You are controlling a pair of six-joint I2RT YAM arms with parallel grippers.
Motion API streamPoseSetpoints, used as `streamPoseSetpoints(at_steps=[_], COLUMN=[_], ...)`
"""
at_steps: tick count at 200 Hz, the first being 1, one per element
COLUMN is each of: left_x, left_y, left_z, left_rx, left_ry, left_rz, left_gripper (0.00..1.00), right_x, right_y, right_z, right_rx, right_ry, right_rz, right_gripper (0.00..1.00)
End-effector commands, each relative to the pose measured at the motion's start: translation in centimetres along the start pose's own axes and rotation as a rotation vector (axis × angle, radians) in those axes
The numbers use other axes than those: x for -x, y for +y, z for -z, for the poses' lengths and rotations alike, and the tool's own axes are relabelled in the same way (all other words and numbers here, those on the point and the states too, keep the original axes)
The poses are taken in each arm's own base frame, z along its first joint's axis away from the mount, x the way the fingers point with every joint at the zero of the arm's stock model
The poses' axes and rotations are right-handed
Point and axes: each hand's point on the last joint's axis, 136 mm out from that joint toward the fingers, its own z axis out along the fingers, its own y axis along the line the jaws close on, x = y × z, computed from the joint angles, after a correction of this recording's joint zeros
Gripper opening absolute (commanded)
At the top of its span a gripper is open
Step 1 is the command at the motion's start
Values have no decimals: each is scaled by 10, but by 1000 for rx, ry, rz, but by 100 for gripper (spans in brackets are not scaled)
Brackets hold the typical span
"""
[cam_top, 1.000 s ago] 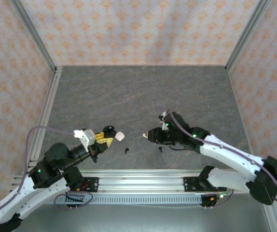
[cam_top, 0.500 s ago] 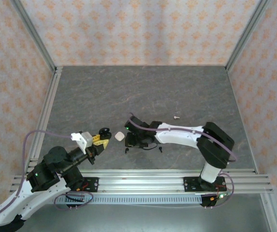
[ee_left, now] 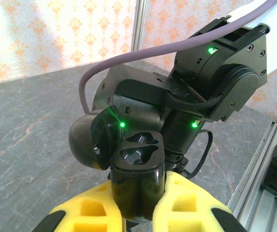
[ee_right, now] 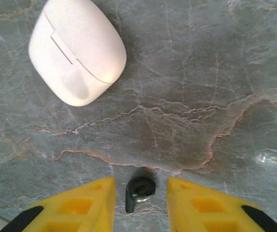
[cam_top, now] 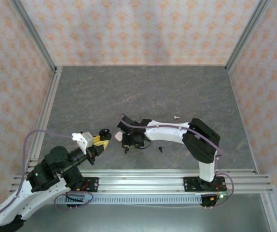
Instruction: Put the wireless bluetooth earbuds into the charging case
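My left gripper [ee_left: 138, 195] is shut on the black charging case [ee_left: 137, 169], which it holds upright. The case's lid [ee_left: 91, 142] hangs open to the left, and both sockets are empty. In the top view the left gripper [cam_top: 101, 139] holds it just left of a closed white case [cam_top: 118, 137]. My right gripper [ee_right: 140, 200] is open and points down at the table, with a black earbud [ee_right: 138, 191] lying between its fingers, touching neither. A second black earbud [cam_top: 161, 149] and a white earbud [cam_top: 176, 116] lie farther right.
The white case [ee_right: 78, 50] lies just beyond the right gripper [cam_top: 128, 144]. The right arm's wrist [ee_left: 201, 82] sits close behind the held case. The metal rail [cam_top: 143, 181] runs along the near edge, and patterned walls enclose the grey table [cam_top: 143, 92].
The right arm has moved a little left and come down beside the white case, and now straddles a black earbud. The left gripper, still holding the case, shifted slightly.
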Motion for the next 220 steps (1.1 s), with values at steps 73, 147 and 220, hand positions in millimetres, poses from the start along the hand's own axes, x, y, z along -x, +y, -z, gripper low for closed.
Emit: streamPoseSetpoints(at_steps=[73, 147, 220], left_x=[6, 6, 3], left_y=[1, 1, 3], left_z=[-2, -1, -2], left_rx=[11, 10, 20], left_ry=[-7, -9, 7], left_rz=[-8, -3, -1], left_gripper=[0, 0, 0], right_x=[-9, -9, -15], right_y=[-7, -3, -12], right_z=[-9, -5, 13], right_rx=[-60, -51, 1], right_ry=[33, 27, -60], right_rz=[12, 11, -185], right_gripper=[33, 33, 53])
